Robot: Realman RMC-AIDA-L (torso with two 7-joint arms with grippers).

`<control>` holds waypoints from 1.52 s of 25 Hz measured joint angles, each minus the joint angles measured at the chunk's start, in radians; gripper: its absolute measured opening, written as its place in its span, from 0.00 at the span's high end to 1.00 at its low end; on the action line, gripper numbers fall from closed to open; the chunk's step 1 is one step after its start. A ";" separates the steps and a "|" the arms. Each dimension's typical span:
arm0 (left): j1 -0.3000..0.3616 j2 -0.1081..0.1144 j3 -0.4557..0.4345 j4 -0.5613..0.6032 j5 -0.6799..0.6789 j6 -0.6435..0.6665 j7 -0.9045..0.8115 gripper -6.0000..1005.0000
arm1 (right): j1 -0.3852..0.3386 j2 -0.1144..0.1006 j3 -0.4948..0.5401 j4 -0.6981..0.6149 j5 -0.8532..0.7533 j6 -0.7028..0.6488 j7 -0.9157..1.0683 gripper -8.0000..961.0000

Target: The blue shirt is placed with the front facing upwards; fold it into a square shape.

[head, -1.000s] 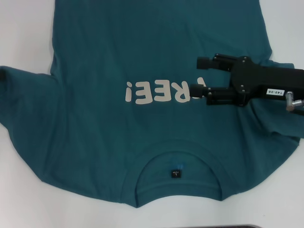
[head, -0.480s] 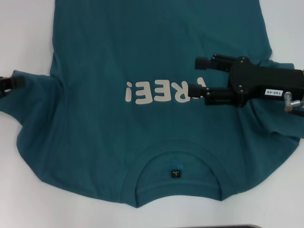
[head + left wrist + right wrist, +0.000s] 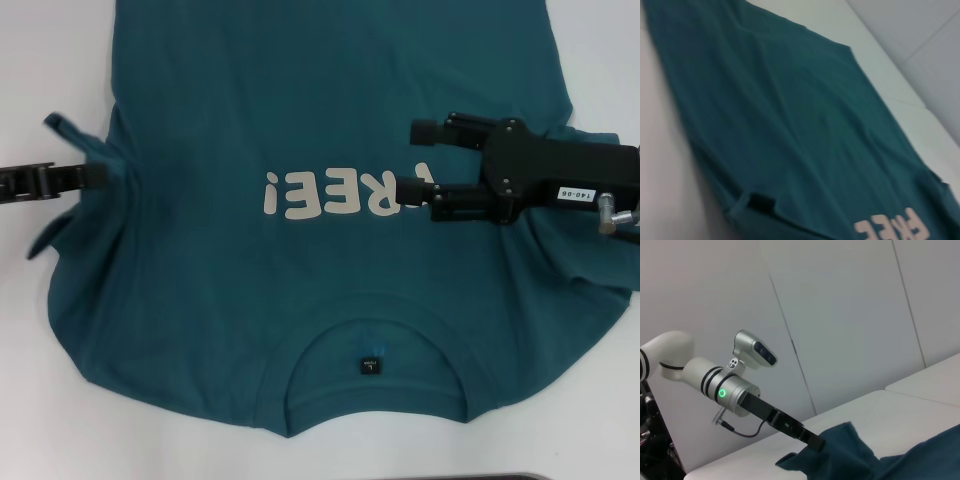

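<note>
Left end effector (image 3: 100, 176) clamped the dark teal-blue cotton shirt's (image 3: 300, 120) sleeve, lifted at counter's (image 3: 40, 60) left edge; shirt body lay rightward; right end effector (image 3: 420, 160) spread wide over the lettering.

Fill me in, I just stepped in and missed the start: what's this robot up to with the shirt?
It is folding the blue shirt, which lies print-up on the white table with its collar nearest the robot. The left gripper has pinched the left sleeve and lifted it off the table toward the shirt's middle. The right gripper hovers open over the end of the FREE! lettering, holding nothing. No fold is laid down yet.
</note>
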State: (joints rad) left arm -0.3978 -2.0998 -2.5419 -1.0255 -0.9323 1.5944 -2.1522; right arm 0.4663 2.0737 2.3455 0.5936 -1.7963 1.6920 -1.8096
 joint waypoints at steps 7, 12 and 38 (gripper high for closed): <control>-0.028 -0.025 -0.002 0.011 -0.006 0.008 -0.016 0.99 | 0.000 0.000 0.001 0.000 0.000 0.000 -0.002 0.05; -0.049 -0.036 -0.001 0.043 -0.007 0.000 -0.018 0.99 | 0.000 0.000 0.002 0.000 0.000 -0.001 -0.004 0.05; -0.099 -0.057 0.004 0.143 -0.029 -0.021 0.012 0.67 | 0.002 0.000 0.001 0.005 0.000 -0.002 -0.005 0.05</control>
State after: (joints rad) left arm -0.4967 -2.1564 -2.5375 -0.8825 -0.9609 1.5734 -2.1399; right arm 0.4679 2.0737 2.3470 0.5984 -1.7963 1.6896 -1.8147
